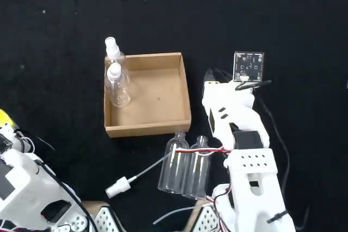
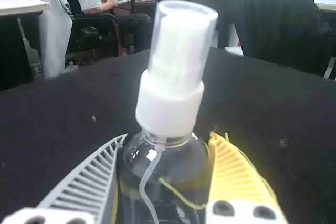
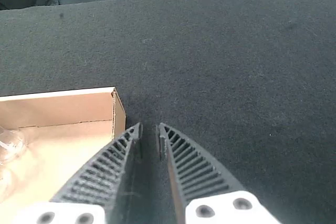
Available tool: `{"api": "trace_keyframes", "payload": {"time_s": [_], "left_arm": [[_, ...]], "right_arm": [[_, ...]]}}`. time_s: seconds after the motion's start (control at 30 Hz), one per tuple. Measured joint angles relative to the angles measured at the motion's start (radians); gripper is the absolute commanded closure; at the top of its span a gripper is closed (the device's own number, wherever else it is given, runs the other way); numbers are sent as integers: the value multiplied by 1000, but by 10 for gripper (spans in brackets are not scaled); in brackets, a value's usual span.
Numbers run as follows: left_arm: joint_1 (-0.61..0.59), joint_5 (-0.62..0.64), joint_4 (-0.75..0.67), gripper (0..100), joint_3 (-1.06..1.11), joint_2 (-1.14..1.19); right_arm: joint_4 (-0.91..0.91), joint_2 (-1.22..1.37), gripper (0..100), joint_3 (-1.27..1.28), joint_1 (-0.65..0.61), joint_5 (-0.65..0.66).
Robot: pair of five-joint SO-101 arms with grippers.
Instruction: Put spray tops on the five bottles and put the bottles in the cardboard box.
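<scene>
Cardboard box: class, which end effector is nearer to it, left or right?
Right. The right end effector sits just beside the cardboard box's right wall in the high view; the left end effector, gripping a capped bottle, is far off at that view's left edge.

The bench (image 1: 54, 36) is flat black. At mid-frame in the high view the cardboard box (image 1: 186, 88) is plain tan. Its two bottles (image 1: 118, 92) are clear with white spray tops (image 1: 114, 71) (the loose spray top (image 1: 118, 187) at lower left is white too). The left claw (image 2: 168, 137) is ribbed, grey on one side and yellow on the other. The right claw (image 3: 149, 127) is dark grey and ribbed, on a white arm (image 1: 239, 123).
</scene>
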Motion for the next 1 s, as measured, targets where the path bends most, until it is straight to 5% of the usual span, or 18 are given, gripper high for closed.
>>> {"api": "trace_keyframes", "payload": {"time_s": [0.13, 0.27, 0.6, 0.83, 1.0], "left_arm": [[31, 0, -72, 972, 23, -75], [95, 0, 11, 972, 31, -203], [284, 0, 477, 971, 110, -750], [400, 0, 1051, 971, 58, -1092], [445, 0, 1223, 971, 49, -1198]], "right_arm": [[0, 0, 967, 0, 0, 0], [0, 0, 967, 0, 0, 0], [0, 0, 967, 8, 0, 0], [0, 0, 967, 8, 0, 0], [0, 0, 967, 8, 0, 0]]}}
